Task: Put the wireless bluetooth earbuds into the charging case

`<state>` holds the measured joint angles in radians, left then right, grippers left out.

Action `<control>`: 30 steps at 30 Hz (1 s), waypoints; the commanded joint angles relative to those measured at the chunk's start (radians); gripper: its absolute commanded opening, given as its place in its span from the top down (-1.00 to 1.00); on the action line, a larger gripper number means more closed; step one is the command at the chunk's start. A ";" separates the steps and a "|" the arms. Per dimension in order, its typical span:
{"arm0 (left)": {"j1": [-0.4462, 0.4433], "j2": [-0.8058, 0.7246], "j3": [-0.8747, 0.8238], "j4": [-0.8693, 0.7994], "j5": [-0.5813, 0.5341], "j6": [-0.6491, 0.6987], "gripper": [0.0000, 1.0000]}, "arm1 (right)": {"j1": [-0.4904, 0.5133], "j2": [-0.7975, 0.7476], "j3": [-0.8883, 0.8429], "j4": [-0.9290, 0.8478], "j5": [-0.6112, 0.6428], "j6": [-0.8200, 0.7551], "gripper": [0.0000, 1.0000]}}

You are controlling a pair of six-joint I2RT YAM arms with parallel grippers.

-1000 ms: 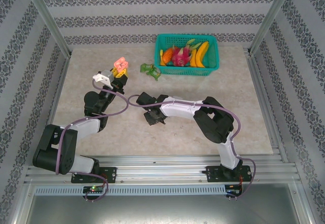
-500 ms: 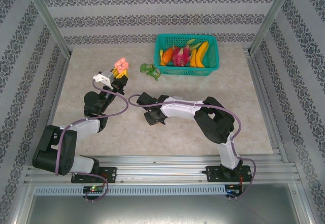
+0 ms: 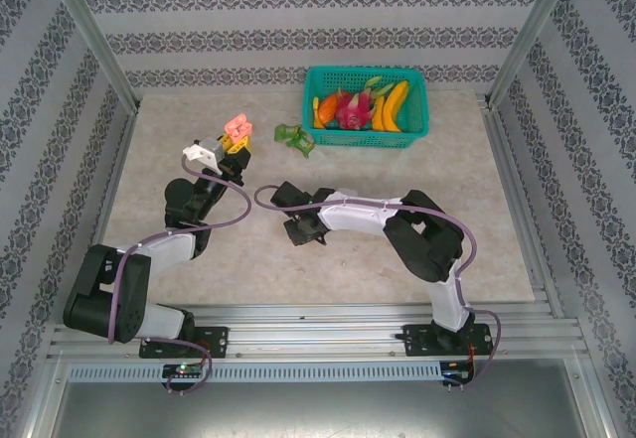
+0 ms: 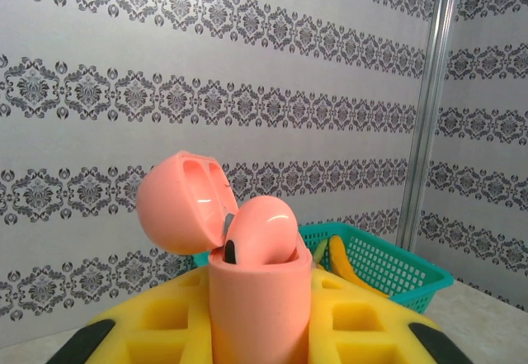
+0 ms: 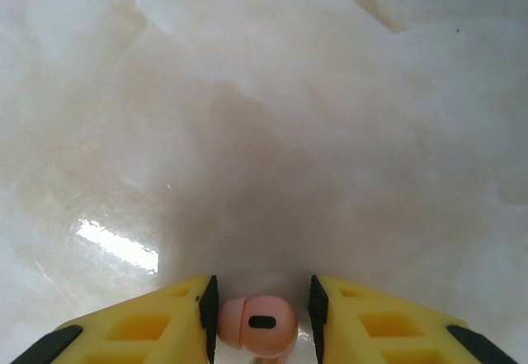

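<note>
Pinches the open pink charging case (image 4: 256, 314) in left gripper (image 3: 235, 146) jaws, left of the basket (image 3: 363, 71) — brackets a salmon-pink earbud (image 5: 257, 324) between right gripper (image 5: 260, 291) jaws, nearer than the basket; cannot tell whether gripped.

The case (image 4: 257, 314) hides part of the basket (image 4: 388, 271) behind it; the case's base is cut off at the bottom edge.
</note>
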<state>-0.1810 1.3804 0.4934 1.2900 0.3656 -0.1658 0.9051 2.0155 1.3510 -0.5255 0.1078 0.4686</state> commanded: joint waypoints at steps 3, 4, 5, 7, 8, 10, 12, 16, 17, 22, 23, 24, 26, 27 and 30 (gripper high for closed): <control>0.012 -0.010 0.016 0.014 0.027 -0.023 1.00 | -0.009 -0.014 -0.041 -0.056 -0.013 0.016 0.27; 0.012 -0.010 0.015 0.014 0.026 -0.023 1.00 | -0.009 -0.013 -0.042 -0.054 -0.013 0.017 0.27; 0.011 -0.009 0.014 0.015 0.027 -0.024 1.00 | -0.009 -0.011 -0.041 -0.053 -0.015 0.017 0.28; 0.012 -0.010 0.013 0.014 0.024 -0.024 1.00 | -0.009 -0.008 -0.039 -0.050 -0.017 0.018 0.32; 0.012 -0.009 0.013 0.015 0.024 -0.024 1.00 | -0.009 -0.005 -0.038 -0.050 -0.020 0.018 0.33; 0.012 -0.009 0.012 0.015 0.025 -0.024 1.00 | -0.009 -0.002 -0.033 -0.049 -0.023 0.018 0.38; 0.012 -0.009 0.011 0.014 0.026 -0.024 1.00 | -0.009 -0.002 -0.029 -0.049 -0.025 0.017 0.41; 0.011 -0.009 0.009 0.012 0.028 -0.026 1.00 | -0.009 -0.012 -0.026 -0.043 -0.025 0.018 0.47; 0.012 -0.009 0.009 0.012 0.029 -0.026 1.00 | -0.009 -0.016 -0.026 -0.040 -0.025 0.019 0.48; 0.011 -0.010 0.008 0.011 0.037 -0.028 1.00 | -0.012 -0.058 -0.039 -0.017 -0.019 0.036 0.49; 0.012 -0.010 0.008 0.009 0.038 -0.030 1.00 | -0.014 -0.069 -0.043 -0.011 -0.019 0.040 0.49; 0.012 -0.009 0.007 0.009 0.042 -0.030 1.00 | -0.016 -0.082 -0.050 -0.002 -0.019 0.043 0.49; 0.012 -0.008 0.005 0.012 0.044 -0.034 1.00 | -0.024 -0.111 -0.067 0.015 -0.019 0.050 0.49; 0.011 -0.009 0.005 0.012 0.048 -0.036 1.00 | -0.028 -0.127 -0.076 0.025 -0.019 0.054 0.49; 0.012 -0.012 0.002 0.011 0.063 -0.041 1.00 | -0.045 -0.177 -0.108 0.053 -0.024 0.066 0.49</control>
<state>-0.1810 1.3808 0.4934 1.2861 0.3962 -0.1848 0.8791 1.9072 1.2675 -0.5049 0.0879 0.5060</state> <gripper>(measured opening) 0.215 0.258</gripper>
